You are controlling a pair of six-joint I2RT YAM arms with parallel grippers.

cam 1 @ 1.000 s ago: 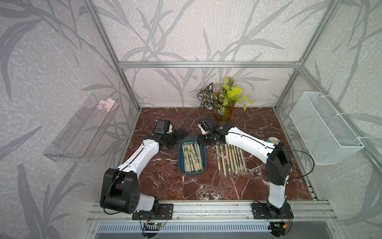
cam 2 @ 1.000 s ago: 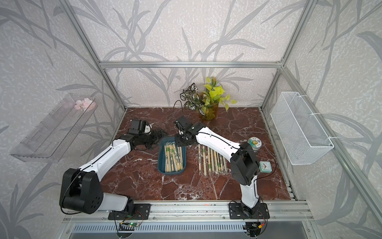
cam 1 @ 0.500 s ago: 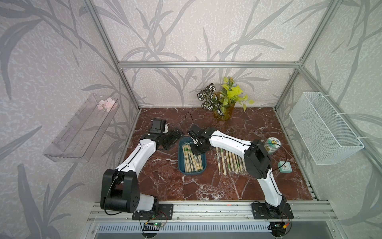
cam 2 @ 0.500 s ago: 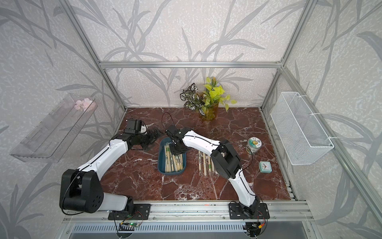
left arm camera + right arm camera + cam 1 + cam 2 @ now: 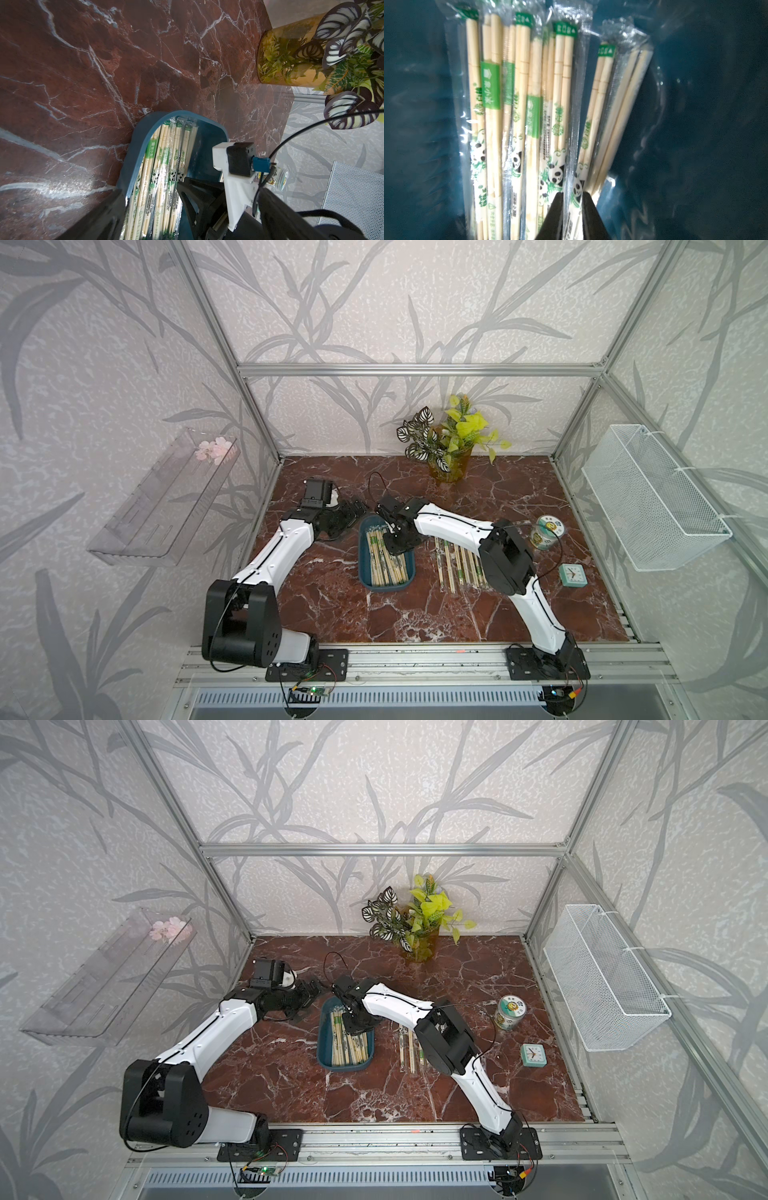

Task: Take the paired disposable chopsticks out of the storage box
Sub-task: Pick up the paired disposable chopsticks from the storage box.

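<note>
While our right gripper [image 5: 572,199] was low over the paired disposable chopsticks [image 5: 578,180] inside the storage box [image 5: 365,578], we judged opening and closing on a pair came next.

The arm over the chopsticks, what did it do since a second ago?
The right gripper dropped almost straight down into the storage box, its jaws closing partway over the wrapped chopsticks. The left gripper pulled back slightly, waiting behind the box. The box, clock and plant stayed put.
</note>
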